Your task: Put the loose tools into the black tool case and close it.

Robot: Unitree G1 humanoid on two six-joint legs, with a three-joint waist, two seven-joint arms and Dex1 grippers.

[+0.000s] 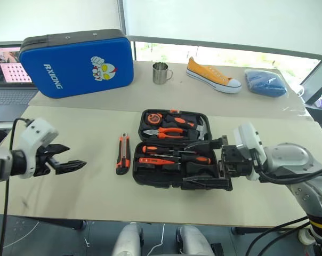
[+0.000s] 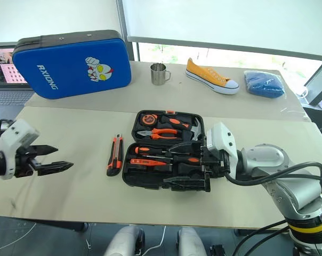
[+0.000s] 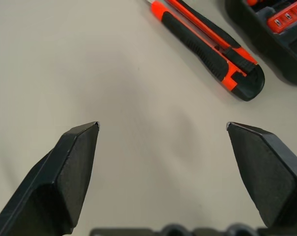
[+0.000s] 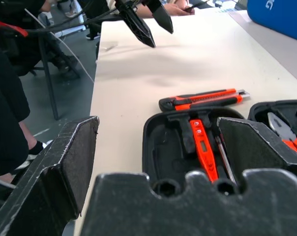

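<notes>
Left gripper [image 1: 70,158] is seen wide open, holding nothing, above bare table [image 1: 70,192] well to the left of the knife. Right gripper [image 1: 206,162] is likewise spread wide and empty, its black fingers [image 1: 203,183] at the right end of the black moulded-plastic tool case [image 1: 150,178]; contact cannot be judged.

The orange-black utility knife [image 1: 123,154] lies flat just left of the case, long axis running near-to-far.

The case lies open: two black-and-orange screwdrivers [image 1: 174,152] and a slim orange tool [image 1: 155,161] are seated crosswise in the near half; orange-handled pliers [image 1: 166,132] in the far half.
</notes>
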